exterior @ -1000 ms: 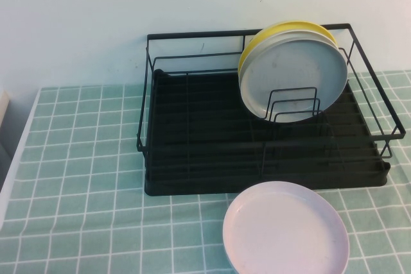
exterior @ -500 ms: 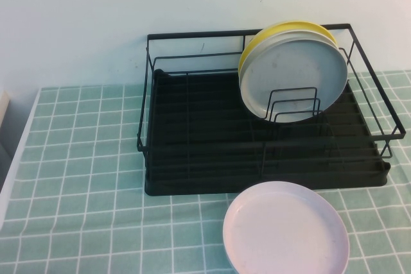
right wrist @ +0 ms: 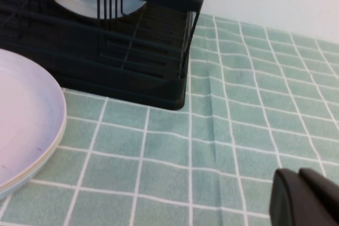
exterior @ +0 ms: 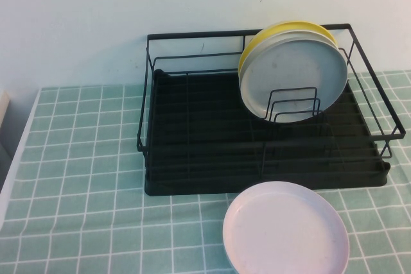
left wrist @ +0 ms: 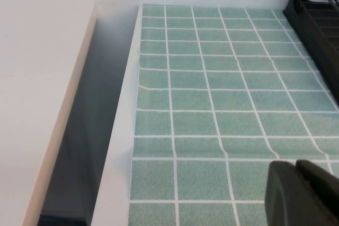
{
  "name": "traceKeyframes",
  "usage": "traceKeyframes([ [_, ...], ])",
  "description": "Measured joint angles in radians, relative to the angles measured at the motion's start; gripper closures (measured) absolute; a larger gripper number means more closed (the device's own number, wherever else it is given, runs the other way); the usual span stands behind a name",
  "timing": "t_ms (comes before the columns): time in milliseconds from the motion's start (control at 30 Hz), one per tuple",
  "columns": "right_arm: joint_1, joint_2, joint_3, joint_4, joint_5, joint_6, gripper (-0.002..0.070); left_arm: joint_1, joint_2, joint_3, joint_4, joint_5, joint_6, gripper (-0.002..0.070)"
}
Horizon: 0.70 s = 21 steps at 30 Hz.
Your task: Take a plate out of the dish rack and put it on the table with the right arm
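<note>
The pale pink-lilac plate (exterior: pixel 286 230) lies flat on the mint-green grid cloth of the table (exterior: pixel 77 178), just in front of the black wire dish rack (exterior: pixel 192 139). It also shows in the right wrist view (right wrist: pixel 24 125) beside the rack (right wrist: pixel 132 51). My right gripper (right wrist: pixel 297 183) is shut and empty, above the cloth to the right of the plate and clear of it. My left gripper (left wrist: pixel 295 175) is shut and empty over the cloth near the table's left edge. Neither gripper shows in the high view.
A grey plate (exterior: pixel 292 78) and a yellow plate (exterior: pixel 282 30) stand upright in the rack's right rear dividers. A white wall runs behind the rack. A gap and a white surface (left wrist: pixel 37 104) lie past the table's left edge.
</note>
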Motion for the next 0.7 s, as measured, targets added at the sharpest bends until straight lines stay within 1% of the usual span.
traceKeyframes([
  [333,0.0,0.0,-0.003,0.0,0.02,0.01,0.0676,0.0,0.0,0.0,0.0,0.0,0.0,0.0678],
  [533,0.0,0.0,-0.004,-0.008,0.021,0.068,0.0677,0.0,0.0,0.0,0.0,0.0,0.0,0.0678],
  [700,0.0,0.0,-0.004,-0.016,0.021,0.083,0.0677,0.0,0.0,0.0,0.0,0.0,0.0,0.0678],
])
